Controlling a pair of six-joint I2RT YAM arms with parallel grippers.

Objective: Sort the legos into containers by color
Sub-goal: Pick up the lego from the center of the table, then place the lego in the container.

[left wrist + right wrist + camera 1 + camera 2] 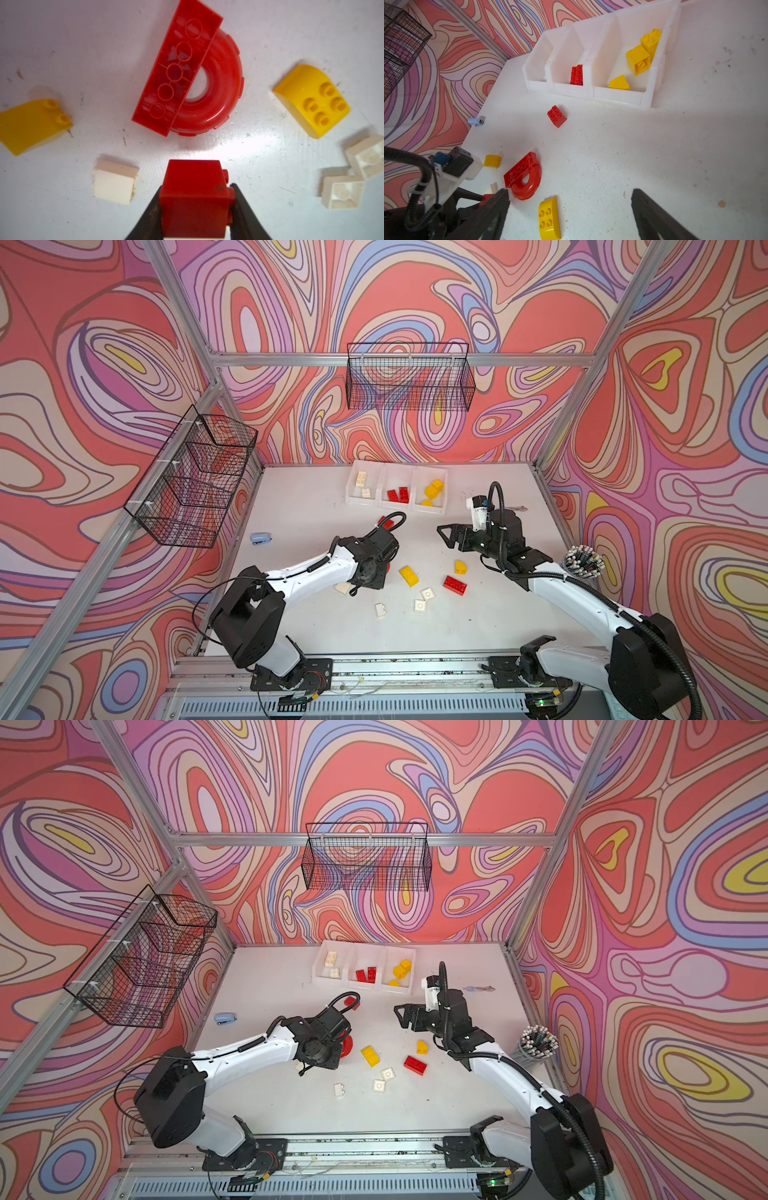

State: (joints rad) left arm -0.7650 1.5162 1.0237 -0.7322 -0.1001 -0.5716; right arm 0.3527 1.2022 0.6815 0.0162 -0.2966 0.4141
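Okay, small red square plastic brick [193, 209]: smooth face to camera, studs on its right flank, bottom centre of the left wrist view. It sits pinched between the black fingers [243, 207] of the left gripper [196, 191], jaws closed in against both its sides. Lifted or on the white table [270, 31]: cannot tell.

Just above it in frame lies the large red D-shaped arch piece [220, 99], hollow underside up. A yellow sloped brick [31, 124] is at frame left and a yellow curved brick [311, 99] at frame right.

Three joined white plastic bins [395, 507] stand at upper centre of the table in both top views. They hold white bricks [360, 479] in the left bin, red bricks [398, 494] in the middle and yellow bricks [434, 489] in the right.

The left arm [307, 572] reaches in from lower left, wrist bent down over mid-table. The right arm [552, 585] comes from lower right. The right gripper [445, 532] is level, pointing frame-left, right of centre, jaws spread wide with nothing between them.
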